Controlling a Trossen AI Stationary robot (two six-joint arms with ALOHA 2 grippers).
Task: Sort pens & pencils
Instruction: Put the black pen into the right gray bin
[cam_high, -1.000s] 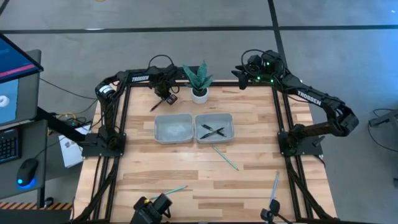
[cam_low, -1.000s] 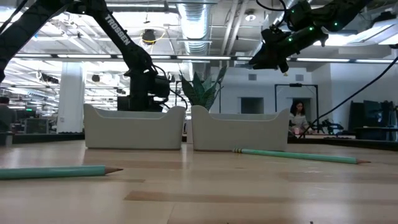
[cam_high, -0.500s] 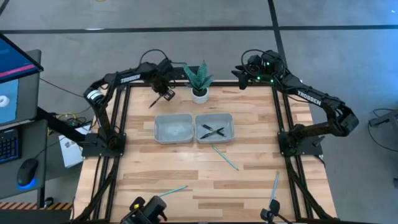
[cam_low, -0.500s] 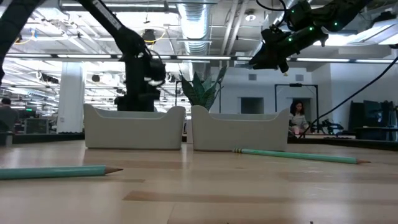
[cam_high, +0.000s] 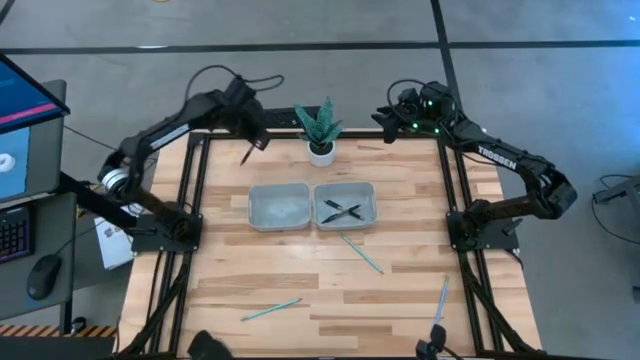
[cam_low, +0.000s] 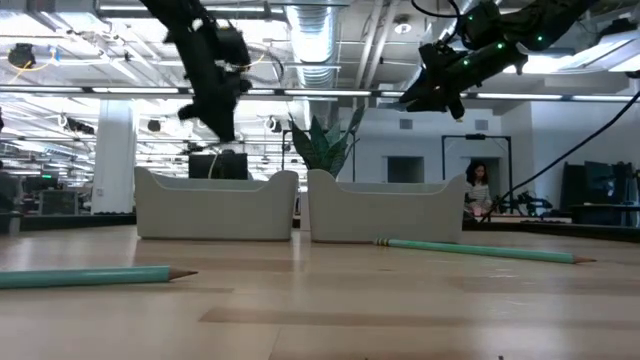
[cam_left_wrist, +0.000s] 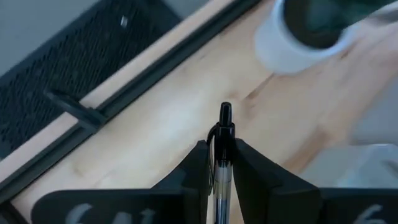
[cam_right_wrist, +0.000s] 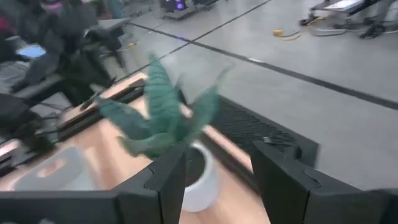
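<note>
Two trays sit side by side mid-table: the left tray (cam_high: 279, 207) looks bare, the right tray (cam_high: 345, 206) holds crossed dark pens (cam_high: 341, 210). Up over the table's far left corner, the left gripper (cam_high: 251, 143) is clamped on one more pen (cam_left_wrist: 222, 163), its tip poking out past the fingers. The right gripper (cam_high: 385, 124) hangs near the potted plant (cam_high: 320, 128) at the far edge, fingers apart and empty. Three teal pencils (cam_high: 360, 253) lie scattered on the near half of the wooden table (cam_high: 400, 190).
</note>
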